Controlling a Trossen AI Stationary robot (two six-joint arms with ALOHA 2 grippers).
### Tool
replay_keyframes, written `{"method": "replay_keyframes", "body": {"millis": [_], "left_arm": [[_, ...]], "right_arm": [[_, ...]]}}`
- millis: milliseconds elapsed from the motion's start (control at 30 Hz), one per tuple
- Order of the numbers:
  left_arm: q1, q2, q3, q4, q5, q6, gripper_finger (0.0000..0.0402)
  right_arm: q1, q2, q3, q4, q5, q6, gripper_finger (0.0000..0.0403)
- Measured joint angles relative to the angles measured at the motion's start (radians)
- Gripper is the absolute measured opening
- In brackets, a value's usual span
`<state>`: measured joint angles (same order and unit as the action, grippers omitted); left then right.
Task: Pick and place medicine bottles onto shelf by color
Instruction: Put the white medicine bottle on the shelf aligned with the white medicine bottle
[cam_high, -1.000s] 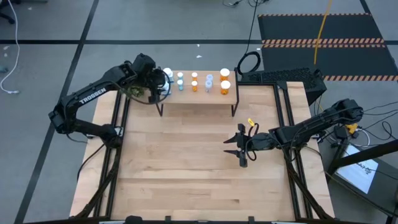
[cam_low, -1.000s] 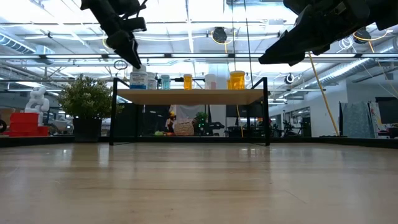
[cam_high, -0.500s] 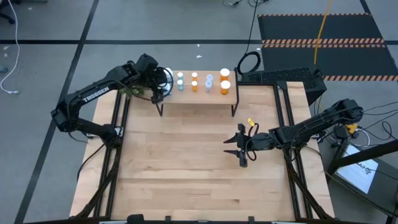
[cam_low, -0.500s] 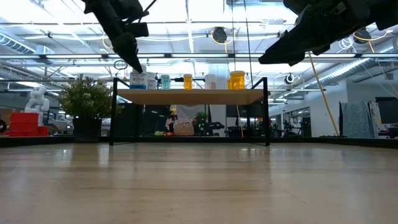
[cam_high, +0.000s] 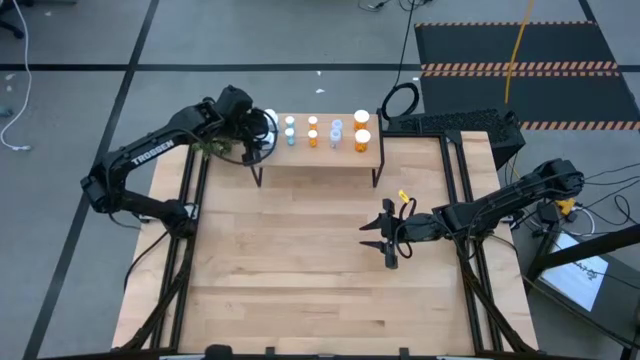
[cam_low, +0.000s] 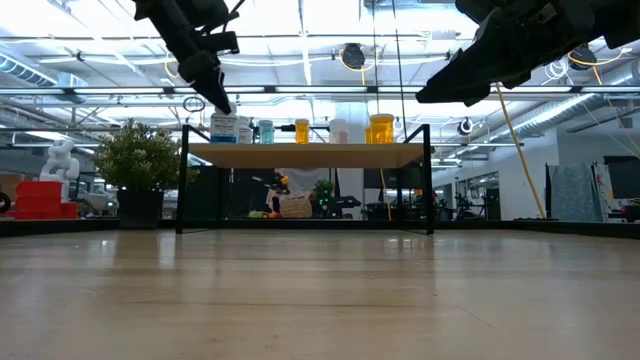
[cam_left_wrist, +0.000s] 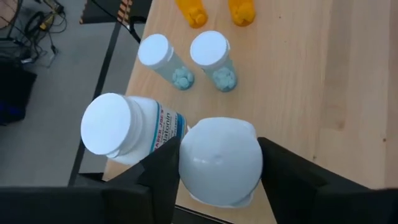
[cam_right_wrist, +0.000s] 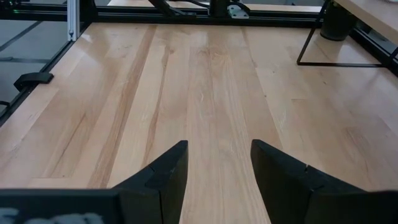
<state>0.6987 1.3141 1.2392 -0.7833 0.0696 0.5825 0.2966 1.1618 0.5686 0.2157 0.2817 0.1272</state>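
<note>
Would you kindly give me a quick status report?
Left claw around white bottle at shelf end. Right claw open, empty, over table. Nothing obstructing.

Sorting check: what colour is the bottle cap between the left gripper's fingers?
White, best seen in the left wrist view: bottle cap, left gripper.

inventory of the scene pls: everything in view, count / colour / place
shelf: one, light wood on black legs, far edge of the table.
medicine bottles: at least nine counted, all white-capped; white ones at the shelf's left end, pale blue next, orange toward the right end.
large white bottle: one, between the left gripper's fingers at the shelf's left end.
printed white bottle: one, beside it at the shelf's edge.
table: one, light wood, black frame.
plant: one, green, beside the shelf's left end.
floor mat: one, black with striped edges, beyond the table.
left gripper: over the shelf's left end.
right gripper: open, empty, above the table's right half.
</note>
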Motion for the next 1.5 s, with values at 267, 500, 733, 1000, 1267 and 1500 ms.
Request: {"method": "replay_keyframes", "body": {"millis": [267, 500, 733, 1000, 1267, 1500], "left_arm": [[0.007, 0.000, 0.000, 0.016, 0.018, 0.098, 0.0212], [0.022, 0.000, 0.000, 0.029, 0.057, 0.113, 0.0162], [0.022, 0.000, 0.000, 0.029, 0.061, 0.113, 0.0151], [0.008, 0.000, 0.000, 0.029, 0.061, 0.096, 0.0155], [-0.046, -0.038, 0.000, 0.033, 0.026, 0.024, 0.0192], [-0.084, -0.120, 0.000, 0.018, -0.136, -0.087, 0.0239]], "right_arm": [[0.000, 0.000, 0.000, 0.000, 0.000, 0.000, 0.0169], [0.000, 0.000, 0.000, 0.000, 0.000, 0.000, 0.0169], [0.000, 0.000, 0.000, 0.000, 0.000, -0.003, 0.0169], [0.000, 0.000, 0.000, 0.000, 0.000, -0.004, 0.0169], [0.000, 0.000, 0.000, -0.001, 0.000, -0.004, 0.0169], [0.000, 0.000, 0.000, -0.005, 0.000, -0.004, 0.0169]]}}
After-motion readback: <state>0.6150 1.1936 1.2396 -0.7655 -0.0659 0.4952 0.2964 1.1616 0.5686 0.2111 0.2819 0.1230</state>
